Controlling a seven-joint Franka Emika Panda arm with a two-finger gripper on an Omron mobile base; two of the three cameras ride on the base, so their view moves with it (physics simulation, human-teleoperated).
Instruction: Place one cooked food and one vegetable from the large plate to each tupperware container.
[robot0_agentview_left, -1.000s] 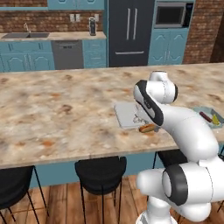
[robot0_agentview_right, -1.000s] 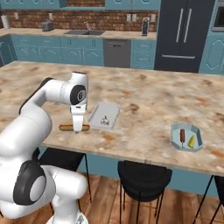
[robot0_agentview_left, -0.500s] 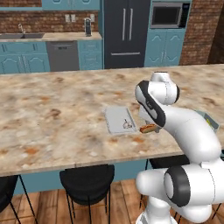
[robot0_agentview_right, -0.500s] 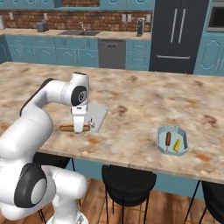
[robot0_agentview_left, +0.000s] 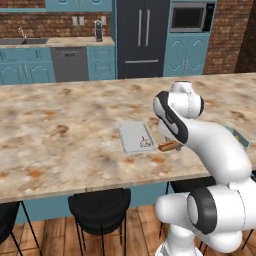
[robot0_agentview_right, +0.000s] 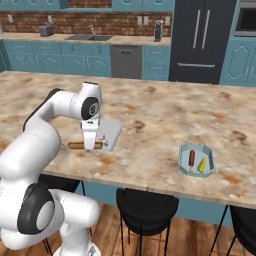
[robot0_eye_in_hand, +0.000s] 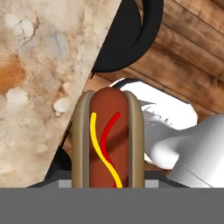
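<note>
The end effector (robot0_agentview_right: 90, 145) hangs low over the near edge of the surface (robot0_agentview_right: 150, 130), clenched on the hot dog (robot0_agentview_right: 85, 145). The bun lies level, sticking out to either side of the fingers, which suggests it was taken across its middle so that it would not tip during the carry. In the hand view the hot dog (robot0_eye_in_hand: 108, 140) runs straight along the camera's line, with its yellow and red sauce stripes facing up; behind it are the edge of the surface, a black stool and the wooden floor, so the hand sits right at the rim.

Just beyond the hot dog lies the rectangular container (robot0_agentview_left: 138, 136), and a small pale bulb, probably the garlic (robot0_agentview_left: 145, 143), rests in its near right corner, though it is too small to be sure. That container has a vegetable and lacks a cooked food, which would explain why the hot dog is held beside it. The hot dog appears to be just outside the near rim, not yet over the tray.

Well apart to the right, the octagonal container (robot0_agentview_right: 197, 159) already holds the sausage (robot0_agentview_right: 191, 158) and the yellow corn piece (robot0_agentview_right: 202, 165) side by side, so that half looks finished.
</note>
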